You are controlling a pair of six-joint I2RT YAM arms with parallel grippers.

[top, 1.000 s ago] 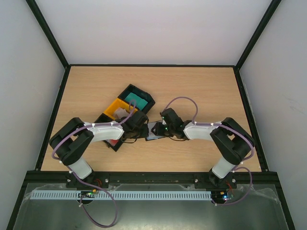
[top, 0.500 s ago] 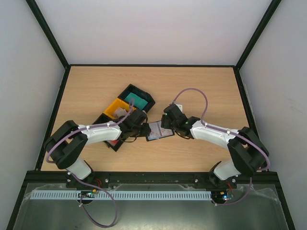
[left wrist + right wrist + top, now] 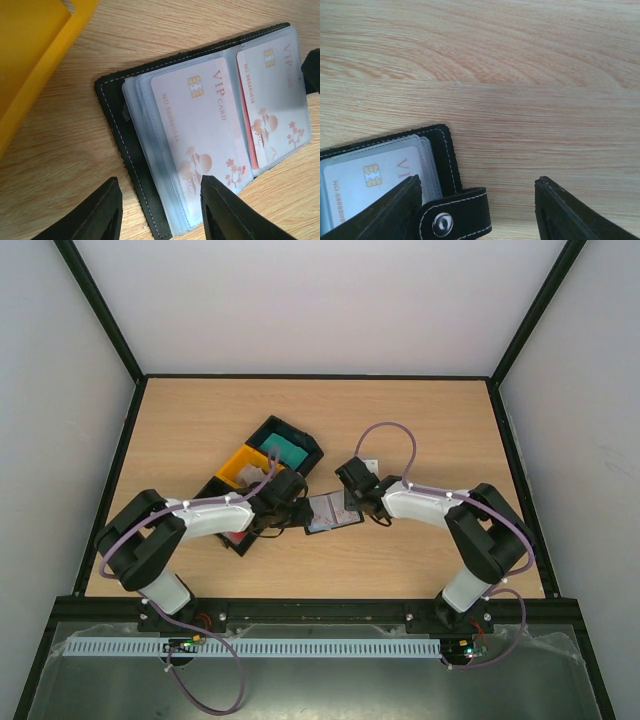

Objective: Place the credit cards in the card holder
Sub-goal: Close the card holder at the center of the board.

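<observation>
The card holder [image 3: 331,511] lies open and flat on the table between both grippers. In the left wrist view the card holder [image 3: 117,140] shows two pale white-pink credit cards [image 3: 200,125] [image 3: 272,95] in its clear sleeves, with a red edge behind the right one. My left gripper [image 3: 160,215] is open, its fingers astride the holder's near edge and clamping nothing. My right gripper [image 3: 480,212] is open over the holder's corner. The snap strap [image 3: 452,217] lies beside its left finger [image 3: 385,210]. Teal credit cards [image 3: 288,451] sit in a black tray.
Three trays stand in a diagonal row left of the holder: a black one [image 3: 300,436] at the far end, a yellow one [image 3: 240,466] in the middle, and a black one [image 3: 222,536] holding something red under my left arm. The yellow tray's wall [image 3: 30,60] fills the left wrist view's upper left.
Both grippers have opened. The right gripper has drawn back from the holder toward the far right. The holder now lies uncovered and open, with its cards showing.
</observation>
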